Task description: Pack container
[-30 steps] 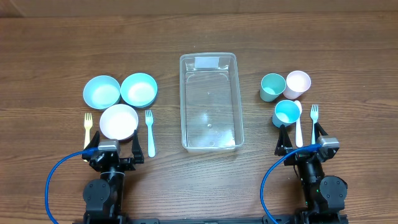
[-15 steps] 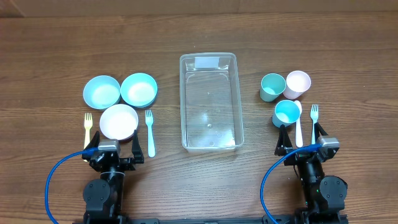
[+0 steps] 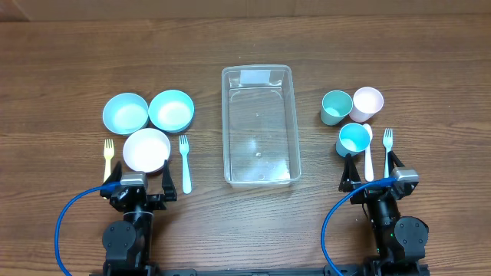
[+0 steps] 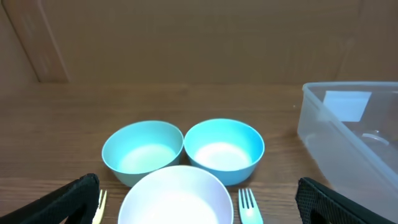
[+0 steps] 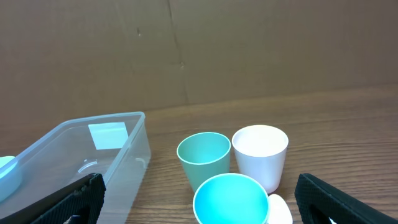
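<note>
Both wide open and empty: my left pincer and right pincer, bottom of frame. The container sits mid-frame on the desk with nothing inside, so I reckon the bowls and cups all need packing.

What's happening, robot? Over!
Left claw open, empty. Right claw open, empty. Clear rectangular plastic container empty, upright. Nothing over it.

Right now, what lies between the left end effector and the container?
Overhead view: one light blue fork lies between the left end effector and the container; otherwise bare table.
</note>
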Motion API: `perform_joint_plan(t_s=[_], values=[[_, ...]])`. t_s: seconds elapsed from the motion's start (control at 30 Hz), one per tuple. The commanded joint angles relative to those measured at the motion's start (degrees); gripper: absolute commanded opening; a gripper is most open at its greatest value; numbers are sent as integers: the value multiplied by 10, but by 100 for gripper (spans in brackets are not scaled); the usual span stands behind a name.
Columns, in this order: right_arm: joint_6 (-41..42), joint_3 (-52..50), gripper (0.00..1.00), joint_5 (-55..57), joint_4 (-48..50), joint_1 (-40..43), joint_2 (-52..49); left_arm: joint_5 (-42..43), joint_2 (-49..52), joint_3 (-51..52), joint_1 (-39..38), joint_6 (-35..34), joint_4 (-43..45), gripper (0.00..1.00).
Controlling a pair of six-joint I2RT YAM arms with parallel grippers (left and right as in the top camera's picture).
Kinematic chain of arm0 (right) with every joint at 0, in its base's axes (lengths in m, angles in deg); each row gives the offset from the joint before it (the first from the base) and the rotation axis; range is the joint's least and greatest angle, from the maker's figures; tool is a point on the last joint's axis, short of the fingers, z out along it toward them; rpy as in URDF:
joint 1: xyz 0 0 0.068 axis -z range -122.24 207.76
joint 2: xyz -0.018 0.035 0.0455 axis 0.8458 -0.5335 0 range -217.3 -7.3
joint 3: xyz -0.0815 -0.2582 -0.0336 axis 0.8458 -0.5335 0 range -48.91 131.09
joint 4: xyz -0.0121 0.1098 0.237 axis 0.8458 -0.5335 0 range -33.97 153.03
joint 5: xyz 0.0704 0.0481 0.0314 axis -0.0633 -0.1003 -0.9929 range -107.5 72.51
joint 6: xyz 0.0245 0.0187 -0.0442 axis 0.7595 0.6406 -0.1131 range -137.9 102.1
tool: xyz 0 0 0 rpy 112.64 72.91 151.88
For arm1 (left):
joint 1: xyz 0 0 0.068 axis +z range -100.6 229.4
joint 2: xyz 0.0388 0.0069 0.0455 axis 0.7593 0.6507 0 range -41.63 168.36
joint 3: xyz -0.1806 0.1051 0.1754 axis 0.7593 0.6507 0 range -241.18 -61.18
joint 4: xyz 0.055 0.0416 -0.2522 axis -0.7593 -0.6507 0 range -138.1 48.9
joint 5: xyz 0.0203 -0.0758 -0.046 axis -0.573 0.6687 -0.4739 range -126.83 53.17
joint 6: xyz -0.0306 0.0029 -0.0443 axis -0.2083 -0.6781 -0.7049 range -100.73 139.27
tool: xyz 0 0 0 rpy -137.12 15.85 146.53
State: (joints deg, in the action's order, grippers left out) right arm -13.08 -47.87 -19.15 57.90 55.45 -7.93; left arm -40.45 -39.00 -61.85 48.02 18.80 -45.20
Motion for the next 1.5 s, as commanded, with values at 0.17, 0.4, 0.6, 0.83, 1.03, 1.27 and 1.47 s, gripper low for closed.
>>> perform_joint_plan(t_s=[0.17, 0.4, 0.6, 0.83, 1.03, 1.27, 1.47], values=[[-3, -6, 100, 0, 4, -3, 4, 87, 67, -251, 2, 5, -118, 100], [-3, -6, 100, 0, 4, -3, 4, 168, 538, -752, 2, 4, -513, 100], [-3, -6, 100, 0, 4, -3, 4, 183, 745, -877, 2, 5, -564, 100], [-3, -6, 100, 0, 4, -3, 4, 112, 858, -839, -12, 17, -697, 85], [-3, -6, 100, 0, 4, -3, 4, 107, 858, -686, -13, 37, -470, 87], [-3, -6, 100, 0, 4, -3, 4, 104, 869, -590, -64, 196, -237, 86], [-3, -6, 100, 0, 4, -3, 4, 45, 949, -590, -73, 248, -152, 84]])
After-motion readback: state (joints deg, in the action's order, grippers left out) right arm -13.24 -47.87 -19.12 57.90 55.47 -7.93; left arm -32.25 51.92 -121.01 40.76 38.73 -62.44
